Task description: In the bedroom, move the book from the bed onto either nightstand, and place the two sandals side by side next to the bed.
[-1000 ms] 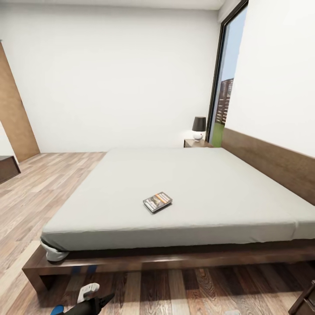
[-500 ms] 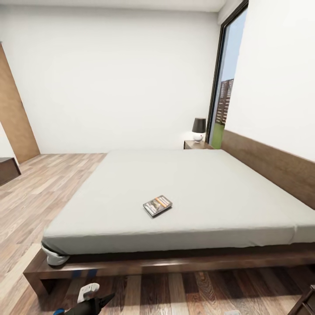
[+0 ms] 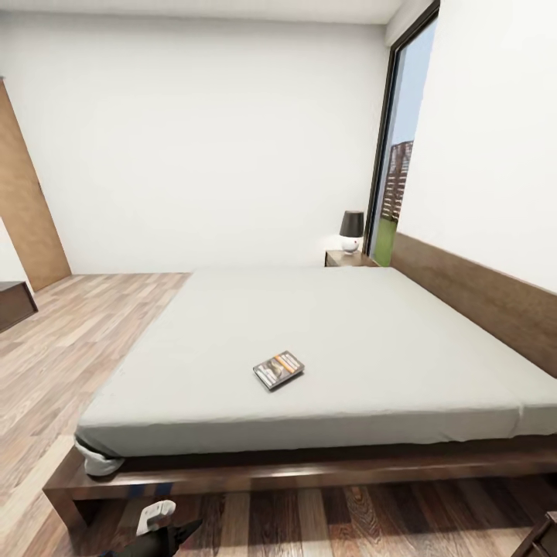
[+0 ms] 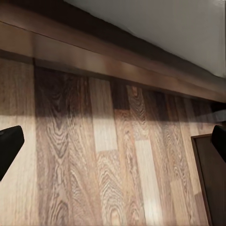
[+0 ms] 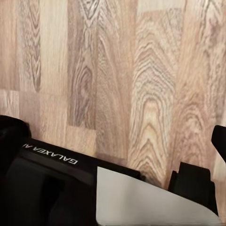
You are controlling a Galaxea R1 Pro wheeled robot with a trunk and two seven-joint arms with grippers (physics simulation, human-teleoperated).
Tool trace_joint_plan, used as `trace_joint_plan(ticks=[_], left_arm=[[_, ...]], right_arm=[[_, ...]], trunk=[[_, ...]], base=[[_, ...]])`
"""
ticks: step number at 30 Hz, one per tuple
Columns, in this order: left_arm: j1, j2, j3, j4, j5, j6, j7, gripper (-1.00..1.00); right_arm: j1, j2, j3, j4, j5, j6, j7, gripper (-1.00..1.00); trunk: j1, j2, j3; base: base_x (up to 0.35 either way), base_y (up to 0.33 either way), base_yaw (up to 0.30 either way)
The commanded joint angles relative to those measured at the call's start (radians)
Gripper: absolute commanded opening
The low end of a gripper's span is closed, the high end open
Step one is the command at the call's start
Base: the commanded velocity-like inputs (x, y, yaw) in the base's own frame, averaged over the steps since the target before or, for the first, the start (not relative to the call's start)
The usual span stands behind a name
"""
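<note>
Nearest to me lay the wood-plank floor [image 3: 325,526], striped in pale and dark brown boards with bold grain. My left claw [image 4: 113,141] hung over it with its two black fingertips [image 4: 9,143] spread wide at opposite edges of the left wrist view, nothing between them. My right claw [image 5: 113,188] faced the same planks above my own black base; I could not tell whether it was wide or narrow. In the head view a dark part of my left arm [image 3: 166,534] poked up at the bottom edge.

Just beyond ran the dark brown wooden frame of the large low bed [image 3: 309,472], carrying a plain, smooth light-grey mattress. The small thin paperback book [image 3: 278,369], dark with an orange band, lay flat on the mattress near the near side edge, well apart from the wide brown headboard [image 3: 472,298] on the right.

Farthest off, the small dark-brown nightstand [image 3: 346,258] stood by the bed's far corner, bearing a dark-shaded lamp [image 3: 351,230] on a round white base, beside a tall window [image 3: 398,155] and bare white walls.

Compared with a second before, the whole head view had slid downward slightly; the book kept its place on the bed.
</note>
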Motion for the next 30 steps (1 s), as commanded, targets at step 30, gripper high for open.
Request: trace_joint_plan(ticks=[30], left_arm=[[0.000, 0.000, 0.006, 0.000, -0.008, -0.003, -0.005, 1.00]], right_arm=[[-0.001, 0.000, -0.006, 0.006, 0.005, 0.002, 0.003, 1.00]], trunk=[[-0.115, 0.210, 0.093]], base=[[0.000, 0.000, 0.000]])
